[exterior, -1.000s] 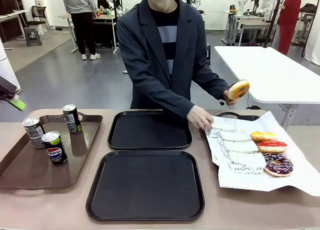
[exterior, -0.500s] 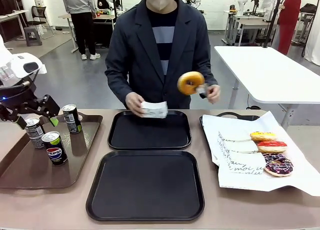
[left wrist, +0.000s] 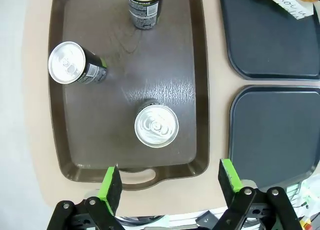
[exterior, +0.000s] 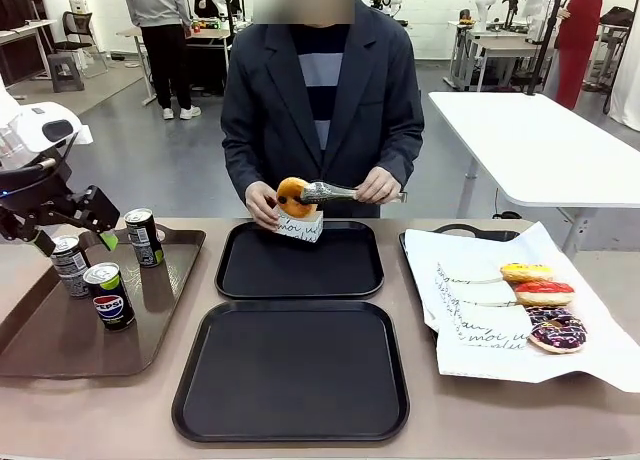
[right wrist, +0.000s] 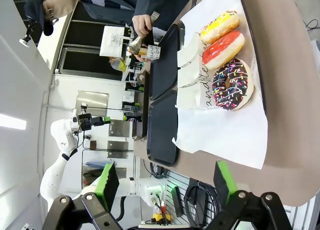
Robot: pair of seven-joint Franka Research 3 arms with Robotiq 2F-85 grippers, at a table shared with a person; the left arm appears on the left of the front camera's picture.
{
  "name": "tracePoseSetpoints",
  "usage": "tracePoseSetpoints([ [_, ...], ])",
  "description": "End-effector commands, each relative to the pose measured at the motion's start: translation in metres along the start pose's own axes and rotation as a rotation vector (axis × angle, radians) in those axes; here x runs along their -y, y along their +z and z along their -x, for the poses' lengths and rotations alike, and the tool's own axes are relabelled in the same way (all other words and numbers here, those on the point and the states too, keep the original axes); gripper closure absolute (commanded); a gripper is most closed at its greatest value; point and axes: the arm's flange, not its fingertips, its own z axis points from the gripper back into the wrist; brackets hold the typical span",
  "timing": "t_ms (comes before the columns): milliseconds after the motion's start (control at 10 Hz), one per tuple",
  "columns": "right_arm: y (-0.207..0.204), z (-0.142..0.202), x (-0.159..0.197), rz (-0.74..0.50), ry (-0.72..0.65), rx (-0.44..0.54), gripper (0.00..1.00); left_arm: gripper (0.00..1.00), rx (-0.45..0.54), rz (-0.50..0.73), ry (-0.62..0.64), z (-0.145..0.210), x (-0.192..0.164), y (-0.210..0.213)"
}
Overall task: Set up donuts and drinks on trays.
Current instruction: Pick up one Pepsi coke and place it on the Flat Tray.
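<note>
Across the table a person's tongs (exterior: pixel 335 191) hold a golden donut (exterior: pixel 292 194) against a white paper sleeve (exterior: pixel 300 226) in the other hand, above the far black tray (exterior: pixel 300 270). The near black tray (exterior: pixel 290 370) is bare. Three drinks stand on a brown tray (exterior: pixel 60 345): a Pepsi can (exterior: pixel 110 296) and two dark cans (exterior: pixel 68 265) (exterior: pixel 143 237). My left gripper (exterior: pixel 72 242) (left wrist: pixel 167 182) hovers open above them, touching none. My right gripper (right wrist: pixel 165 182) is open beside the paper-lined tray.
On white printed paper (exterior: pixel 490 330) at the right lie a yellow donut (exterior: pixel 526 272), a red-glazed one (exterior: pixel 543 293) and a chocolate sprinkled one (exterior: pixel 557 332). The brown tray's handle end (left wrist: pixel 135 176) lies just ahead of my left fingers.
The person carried the donut in tongs from the right to over the far tray and brought the sleeve to it. My left arm swung in over the brown tray.
</note>
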Motion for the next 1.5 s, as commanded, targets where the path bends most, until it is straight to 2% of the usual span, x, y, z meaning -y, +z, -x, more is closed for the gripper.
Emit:
tracePoseSetpoints([
  [0,-0.001,-0.003,0.000,-0.026,0.016,0.024,0.00,0.00,-0.002,-0.003,0.001,0.000,0.000,-0.001],
  [100,-0.001,-0.003,0.000,-0.026,0.016,0.024,0.00,0.00,-0.014,-0.086,-0.021,0.006,0.003,-0.022],
  [400,-0.001,-0.003,0.000,-0.026,0.016,0.024,0.00,0.00,0.022,-0.144,-0.085,0.012,0.013,-0.042],
  [700,-0.001,-0.003,0.000,-0.026,0.016,0.024,0.00,0.00,-0.018,-0.199,-0.073,0.007,0.014,-0.072],
  [1400,-0.001,-0.003,0.000,-0.026,0.016,0.024,0.00,0.00,-0.095,-0.168,0.017,-0.003,-0.004,-0.120],
])
